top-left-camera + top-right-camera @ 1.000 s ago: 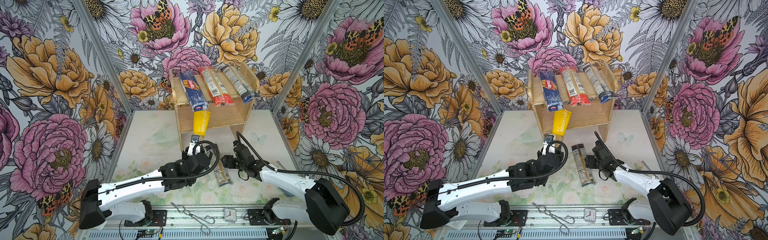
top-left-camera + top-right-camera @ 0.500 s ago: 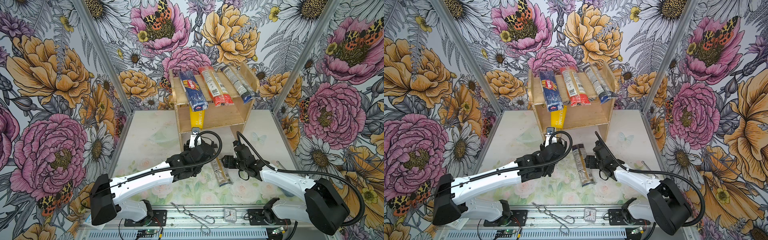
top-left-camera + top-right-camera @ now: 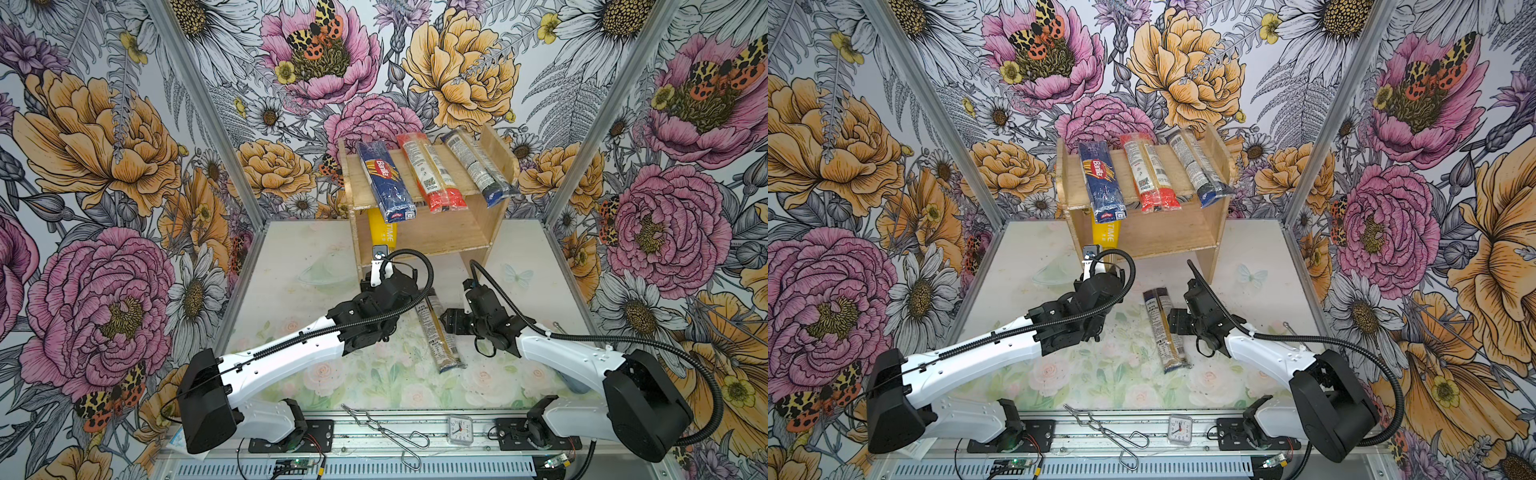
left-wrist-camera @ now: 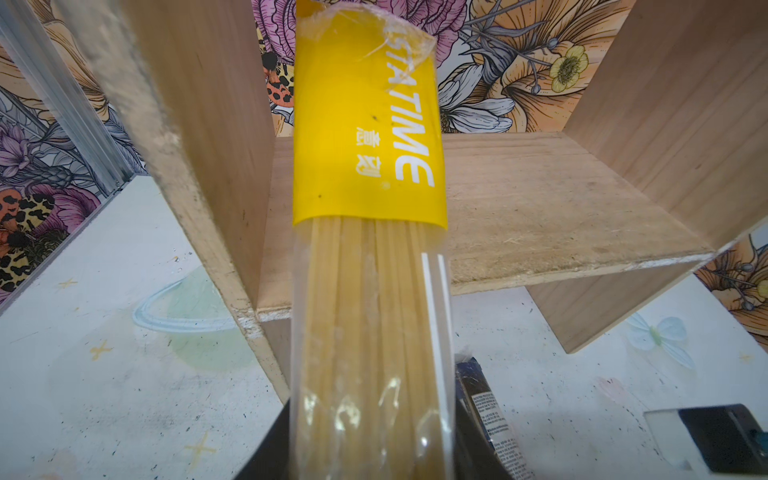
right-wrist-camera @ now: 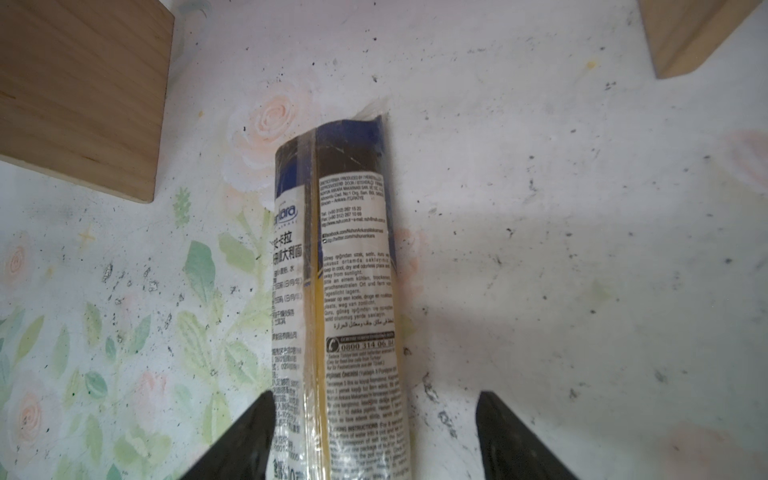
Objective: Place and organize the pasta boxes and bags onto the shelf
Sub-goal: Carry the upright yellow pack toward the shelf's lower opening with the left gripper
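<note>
I hold one pack, one lies loose.
My right jaws open astride the dark-ended pack (image 5: pixel 349 257) on the desk (image 5: pixel 582 249); left jaws grip the yellow pack (image 4: pixel 365 166), far end over the shelf (image 4: pixel 540 216) lower board; three packs (image 3: pixel 430 174) on top.

Bright, even overhead light. Top views sharp; walls (image 3: pixel 124 166) bow toward the edges. Soft shadows on table (image 3: pixel 291 266) near 6 o'clock; shelf (image 3: pixel 440 235) lower tier shaded at 12. Left wrist view: glare flecks on yellow pack (image 4: pixel 365 257), nearest shelf panel blurred. Right wrist view faintly hazy.
</note>
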You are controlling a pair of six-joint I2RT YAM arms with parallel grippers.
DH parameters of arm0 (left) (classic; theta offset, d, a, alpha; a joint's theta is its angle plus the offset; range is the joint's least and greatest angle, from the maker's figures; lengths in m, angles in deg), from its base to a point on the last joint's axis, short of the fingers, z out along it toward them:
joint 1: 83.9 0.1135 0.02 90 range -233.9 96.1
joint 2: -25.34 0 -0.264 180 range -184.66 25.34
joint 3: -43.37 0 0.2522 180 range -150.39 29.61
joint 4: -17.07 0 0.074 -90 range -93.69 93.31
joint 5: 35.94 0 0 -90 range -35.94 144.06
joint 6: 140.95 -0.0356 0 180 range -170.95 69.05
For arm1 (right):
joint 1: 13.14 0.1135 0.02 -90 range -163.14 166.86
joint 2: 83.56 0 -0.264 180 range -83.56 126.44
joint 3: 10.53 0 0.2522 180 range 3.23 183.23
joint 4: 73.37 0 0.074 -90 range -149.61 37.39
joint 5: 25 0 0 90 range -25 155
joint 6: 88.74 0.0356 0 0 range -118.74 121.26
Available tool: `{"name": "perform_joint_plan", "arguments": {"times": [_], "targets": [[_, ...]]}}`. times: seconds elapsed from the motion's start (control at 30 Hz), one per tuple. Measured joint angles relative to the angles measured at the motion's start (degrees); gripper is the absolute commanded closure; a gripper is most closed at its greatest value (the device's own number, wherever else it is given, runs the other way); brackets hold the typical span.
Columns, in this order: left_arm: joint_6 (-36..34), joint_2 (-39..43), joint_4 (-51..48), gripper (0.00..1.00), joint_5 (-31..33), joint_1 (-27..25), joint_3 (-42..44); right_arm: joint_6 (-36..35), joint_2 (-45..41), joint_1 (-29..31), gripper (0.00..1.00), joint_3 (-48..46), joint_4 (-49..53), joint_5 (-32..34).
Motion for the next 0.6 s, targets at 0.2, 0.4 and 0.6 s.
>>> {"name": "perform_joint_plan", "arguments": {"times": [0.2,0.4,0.6], "targets": [[-0.02,-1.6,1.44,1.0,-1.31,1.75,-0.07,0.0,0.35,0.0,0.23,0.0,0.0,0.02],[-0.24,-3.72,2.14,1.0,-2.73,2.64,-0.31,-0.02,0.74,0.0,0.23,0.0,0.02,0.04],[-0.68,-4.52,2.75,1.0,-3.26,2.75,-0.5,-0.26,0.74,0.0,0.23,0.0,0.02,0.04]]}}
